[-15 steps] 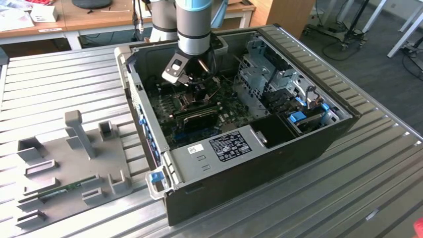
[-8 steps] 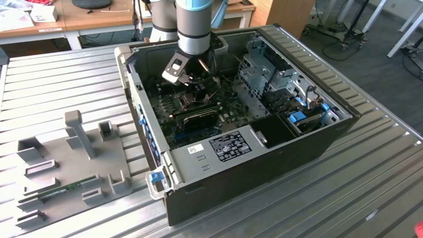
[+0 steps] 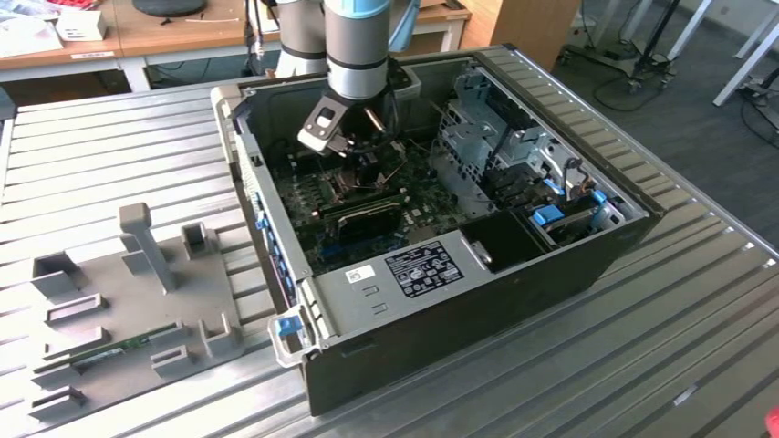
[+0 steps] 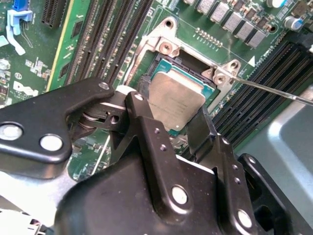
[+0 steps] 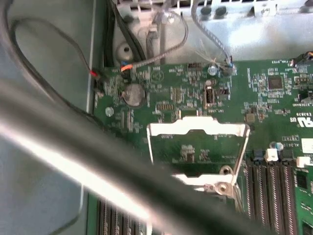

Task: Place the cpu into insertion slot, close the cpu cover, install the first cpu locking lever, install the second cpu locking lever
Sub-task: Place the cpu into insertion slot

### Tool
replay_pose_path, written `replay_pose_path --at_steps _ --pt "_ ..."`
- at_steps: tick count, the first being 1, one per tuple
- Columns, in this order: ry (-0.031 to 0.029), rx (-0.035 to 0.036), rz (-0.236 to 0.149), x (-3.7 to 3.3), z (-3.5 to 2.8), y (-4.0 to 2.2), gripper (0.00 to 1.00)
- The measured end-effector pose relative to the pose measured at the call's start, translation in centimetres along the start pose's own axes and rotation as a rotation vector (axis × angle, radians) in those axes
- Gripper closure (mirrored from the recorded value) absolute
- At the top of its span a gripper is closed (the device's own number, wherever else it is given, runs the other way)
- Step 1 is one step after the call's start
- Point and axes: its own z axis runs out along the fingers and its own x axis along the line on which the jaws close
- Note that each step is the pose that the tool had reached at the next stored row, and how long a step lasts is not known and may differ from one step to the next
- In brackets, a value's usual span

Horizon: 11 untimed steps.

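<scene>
Bright even room light; inside case [image 3: 585, 265] dimmer; near cable [image 5: 98, 166] blurred, glare-streaked; first wrist view soft.

The cpu [image 4: 176, 100] is held just over the insertion slot [image 4: 164, 61] (memory slots [image 4: 102, 39] on either side).

Grey cylindrical arm [image 3: 357, 55] wearing a light-blue joint band [image 3: 359, 7]; pale grey camera housing [image 3: 321, 124] riding the wrist; black metal gripper [image 4: 171, 115] showing silver screws [image 4: 179, 194].

A ribbed, silvery metal table [image 3: 681, 310] spans the foreground of the exterior view. Beyond its far edge stand wooden desks [image 3: 195, 32] on white frames. Past its corner towards the exterior view's right lies dark grey floor [image 3: 694, 100], with a wheeled stand [image 3: 633, 66] on it.
</scene>
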Motion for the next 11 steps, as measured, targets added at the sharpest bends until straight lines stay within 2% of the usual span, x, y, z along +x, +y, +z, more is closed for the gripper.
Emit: replay_pose_path --at_steps 11 --pt "-0.0001 -0.0003 0.007 0.00 0.08 0.05 0.46"
